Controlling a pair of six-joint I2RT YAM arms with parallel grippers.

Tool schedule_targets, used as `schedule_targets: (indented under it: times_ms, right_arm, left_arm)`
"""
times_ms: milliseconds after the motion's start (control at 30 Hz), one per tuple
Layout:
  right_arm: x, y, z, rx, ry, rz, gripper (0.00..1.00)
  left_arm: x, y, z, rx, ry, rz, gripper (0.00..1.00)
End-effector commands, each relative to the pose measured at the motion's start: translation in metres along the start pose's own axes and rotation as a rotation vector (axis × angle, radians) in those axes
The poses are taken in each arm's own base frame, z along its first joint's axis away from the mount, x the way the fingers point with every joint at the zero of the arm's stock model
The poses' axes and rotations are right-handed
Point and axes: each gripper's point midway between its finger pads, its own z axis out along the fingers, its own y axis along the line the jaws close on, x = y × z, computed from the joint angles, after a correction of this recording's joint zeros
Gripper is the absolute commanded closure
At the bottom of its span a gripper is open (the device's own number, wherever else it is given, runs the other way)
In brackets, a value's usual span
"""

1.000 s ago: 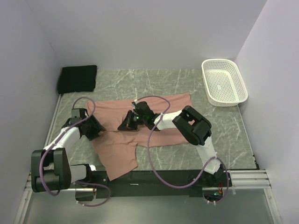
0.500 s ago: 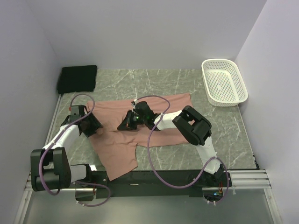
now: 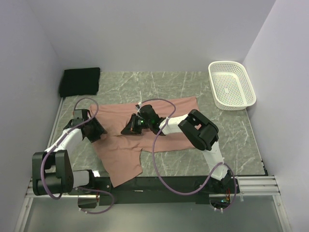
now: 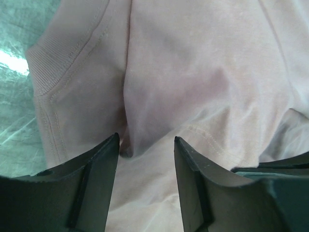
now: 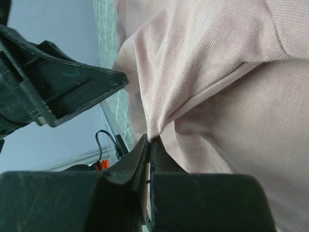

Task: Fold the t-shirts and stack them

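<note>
Far-left corner: black folded t-shirt [image 3: 80, 81], parked aside, I'd guess as the stack base. My left gripper [image 4: 146, 145] sits low at the left edge of the pink t-shirt [image 3: 120, 159], by the collar. Its jaws are apart over the cloth with nothing pinched, so it looks staged for a grab. The pink t-shirt lies spread across the middle of the table [image 3: 236, 135], partly rumpled. My right gripper [image 5: 148, 142] is clamped tight on a raised ridge of pink cloth, likely to pull a fold. White mesh basket [image 3: 231, 84] far right, well apart. No print, label or text readable.
</note>
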Motion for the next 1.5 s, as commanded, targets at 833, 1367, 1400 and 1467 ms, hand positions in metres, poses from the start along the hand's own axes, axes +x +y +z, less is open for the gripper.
schedule_targets:
  times_ms: [833, 1367, 1400, 1467]
  right_arm:
    - [-0.016, 0.022, -0.018, -0.037, -0.046, -0.056, 1.00]
    - [-0.018, 0.007, -0.027, 0.066, 0.020, -0.094, 1.00]
    - [-0.019, 0.005, -0.026, 0.072, 0.024, -0.093, 1.00]
    - [-0.018, 0.003, -0.023, 0.080, 0.031, -0.097, 0.94]
  left_arm:
    - [-0.016, -0.017, -0.024, -0.001, 0.013, 0.006, 0.96]
    - [0.004, -0.002, -0.035, -0.104, 0.120, -0.050, 0.77]
    - [0.002, 0.004, -0.035, -0.137, 0.104, -0.054, 0.73]
    - [0.003, 0.009, -0.034, -0.157, 0.095, -0.063, 0.62]
